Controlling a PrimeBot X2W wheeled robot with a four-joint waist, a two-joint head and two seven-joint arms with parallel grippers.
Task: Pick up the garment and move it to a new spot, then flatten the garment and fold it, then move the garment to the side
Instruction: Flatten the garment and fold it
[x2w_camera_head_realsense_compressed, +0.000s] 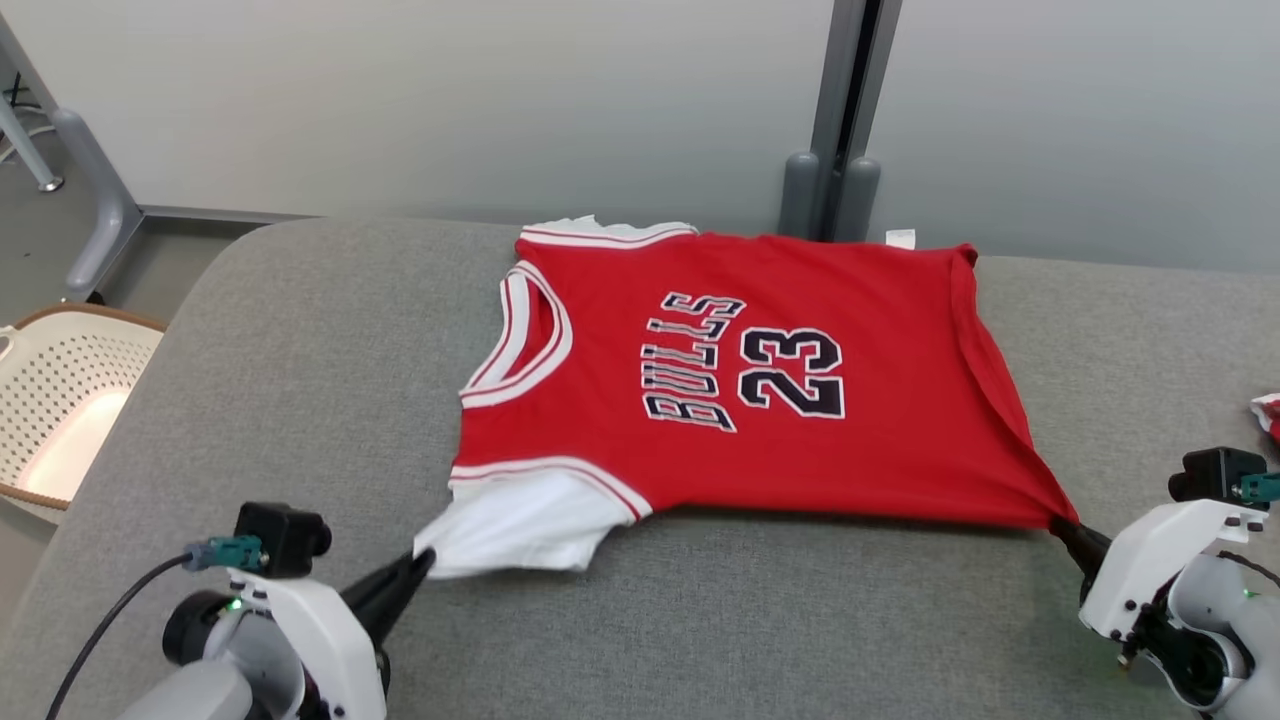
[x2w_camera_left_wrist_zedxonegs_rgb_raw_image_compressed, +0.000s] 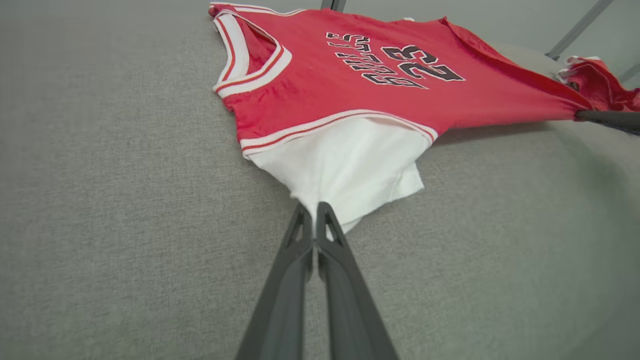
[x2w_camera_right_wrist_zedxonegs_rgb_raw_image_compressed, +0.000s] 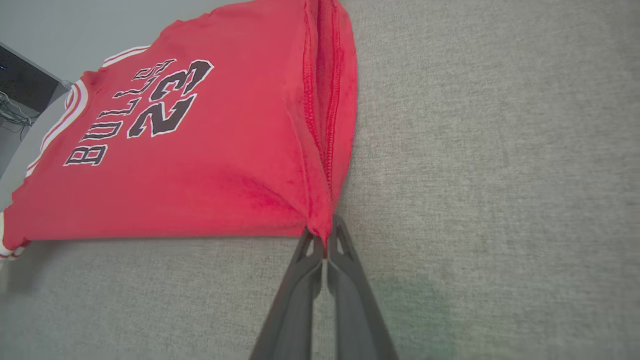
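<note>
Red jersey (x2w_camera_head_realsense_compressed: 780, 470), seemingly taut, left tool (x2w_camera_head_realsense_compressed: 425, 561) and right tool (x2w_camera_head_realsense_compressed: 1061, 526) tight on near corners

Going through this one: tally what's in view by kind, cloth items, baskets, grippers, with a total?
Cloth items: 2, the red jersey and a red-and-white cloth at the right edge.
Baskets: 1, the white basket.
Grippers: 2, the left gripper and right gripper, both shut on the jersey.
Total: 5.
</note>
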